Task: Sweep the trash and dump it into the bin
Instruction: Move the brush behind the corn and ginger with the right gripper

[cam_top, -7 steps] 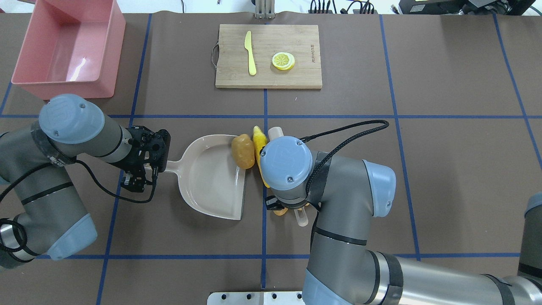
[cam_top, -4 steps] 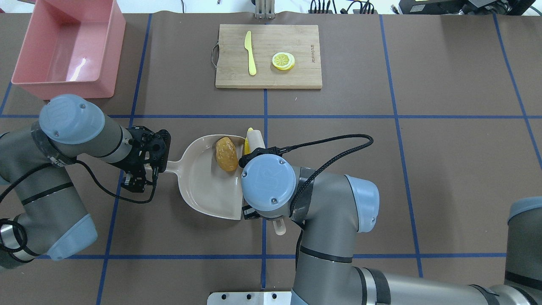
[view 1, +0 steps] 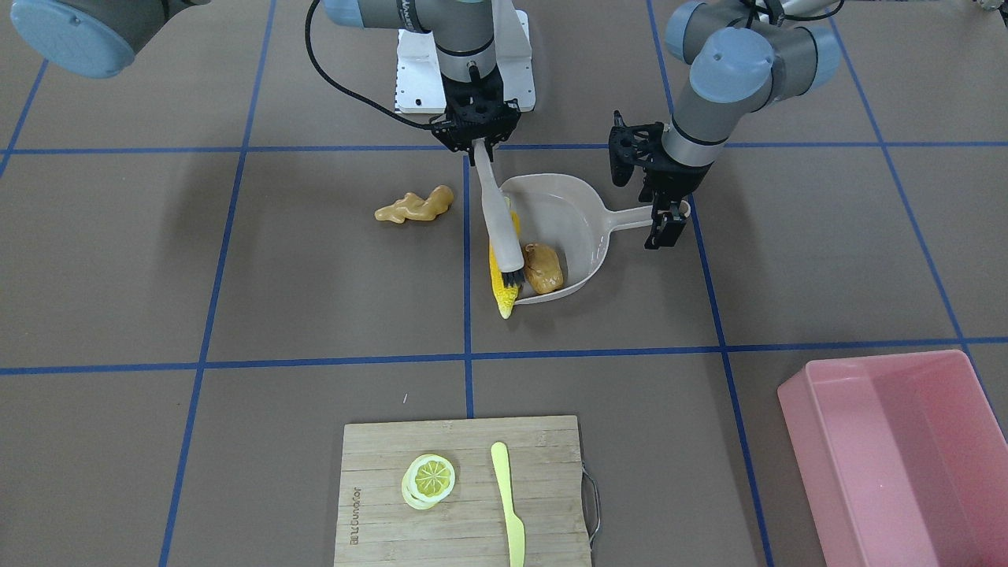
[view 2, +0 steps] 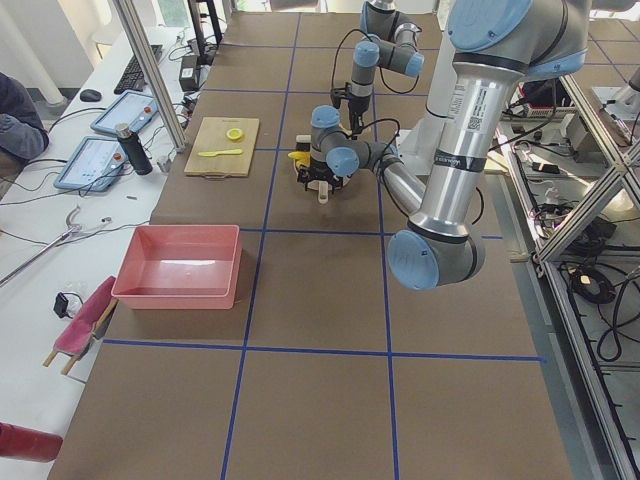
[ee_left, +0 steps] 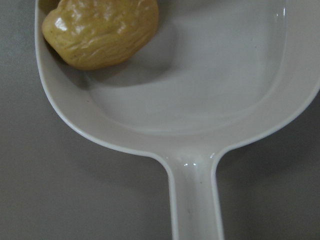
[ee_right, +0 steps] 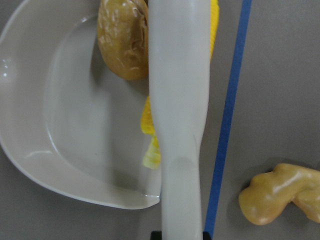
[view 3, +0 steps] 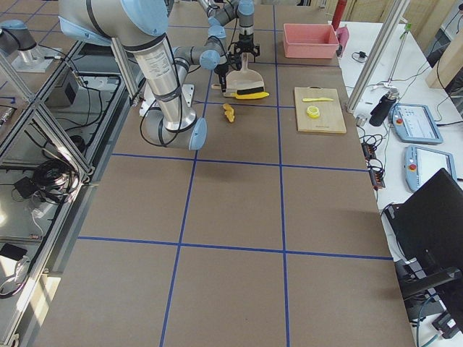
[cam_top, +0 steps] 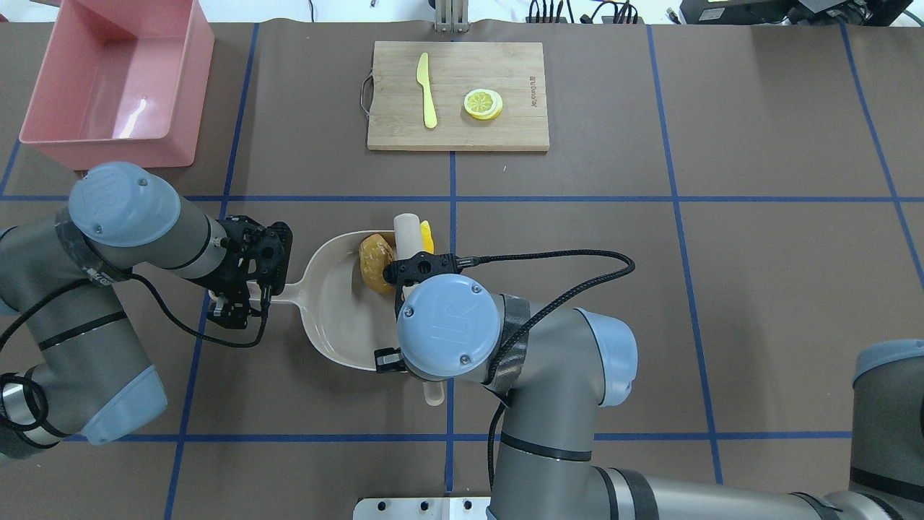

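The beige dustpan lies on the table, and my left gripper is open at its handle. My right gripper is shut on the pale brush, whose black bristles rest at the pan's open edge. The brown potato lies inside the pan; it also shows in the left wrist view. The yellow corn cob lies along the pan's lip under the brush. The tan ginger root lies on the table apart from the pan, and my right arm hides it in the overhead view. The pink bin stands empty at the far left.
A wooden cutting board at the far middle holds a pale yellow knife and a lemon slice. Blue tape lines cross the brown table. The right arm's black cable loops over the table to the pan's right.
My right arm has swept the brush left toward the dustpan. The potato has rolled from the pan's edge into the pan, and the corn has been pushed against the lip. The left arm has held still.
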Controlling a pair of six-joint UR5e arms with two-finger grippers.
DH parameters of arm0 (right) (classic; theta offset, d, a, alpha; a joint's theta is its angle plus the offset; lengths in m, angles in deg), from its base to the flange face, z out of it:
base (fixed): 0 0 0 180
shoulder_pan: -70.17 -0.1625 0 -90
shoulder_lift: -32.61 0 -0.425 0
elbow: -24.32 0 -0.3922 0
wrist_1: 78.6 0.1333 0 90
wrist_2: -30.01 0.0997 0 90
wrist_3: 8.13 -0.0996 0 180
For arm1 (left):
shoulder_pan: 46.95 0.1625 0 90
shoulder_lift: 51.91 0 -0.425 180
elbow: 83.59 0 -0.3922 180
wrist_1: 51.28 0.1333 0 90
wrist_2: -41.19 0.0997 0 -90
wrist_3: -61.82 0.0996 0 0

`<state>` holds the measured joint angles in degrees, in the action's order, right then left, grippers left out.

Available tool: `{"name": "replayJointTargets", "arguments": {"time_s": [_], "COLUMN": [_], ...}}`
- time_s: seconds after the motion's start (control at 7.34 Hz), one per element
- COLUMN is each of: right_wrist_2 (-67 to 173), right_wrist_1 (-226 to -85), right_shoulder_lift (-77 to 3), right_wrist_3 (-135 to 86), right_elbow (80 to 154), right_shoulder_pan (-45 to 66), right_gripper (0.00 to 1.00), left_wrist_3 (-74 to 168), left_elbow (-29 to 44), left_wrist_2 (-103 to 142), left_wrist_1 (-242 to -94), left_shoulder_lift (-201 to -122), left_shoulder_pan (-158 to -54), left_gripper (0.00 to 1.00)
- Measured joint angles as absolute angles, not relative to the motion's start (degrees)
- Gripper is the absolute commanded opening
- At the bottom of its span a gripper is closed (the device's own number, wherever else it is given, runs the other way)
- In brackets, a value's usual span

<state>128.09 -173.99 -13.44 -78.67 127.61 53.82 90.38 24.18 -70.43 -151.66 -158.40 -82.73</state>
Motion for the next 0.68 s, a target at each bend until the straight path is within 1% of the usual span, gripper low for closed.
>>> {"name": "replayJointTargets", "arguments": {"time_s": [0.27,0.68], "right_wrist_2": [131.56,132.72], "right_wrist_1": [-176.82,-194.3], "right_shoulder_lift": [-14.62,-19.45], "right_wrist_3": [-79.21,-70.76], "right_elbow": [133.09,141.0], "right_shoulder_pan": [50.51,46.5], "right_gripper": [0.0,0.0], "left_wrist_3": [90.38,90.38], "left_elbow": [24.0,23.67], "left_wrist_2": [-70.43,-70.43], "left_wrist_1": [-151.73,-151.74], "left_shoulder_lift": [-158.37,-158.42], "left_shoulder_pan": [-82.72,-82.69], "left_gripper": [0.93,0.93]}}
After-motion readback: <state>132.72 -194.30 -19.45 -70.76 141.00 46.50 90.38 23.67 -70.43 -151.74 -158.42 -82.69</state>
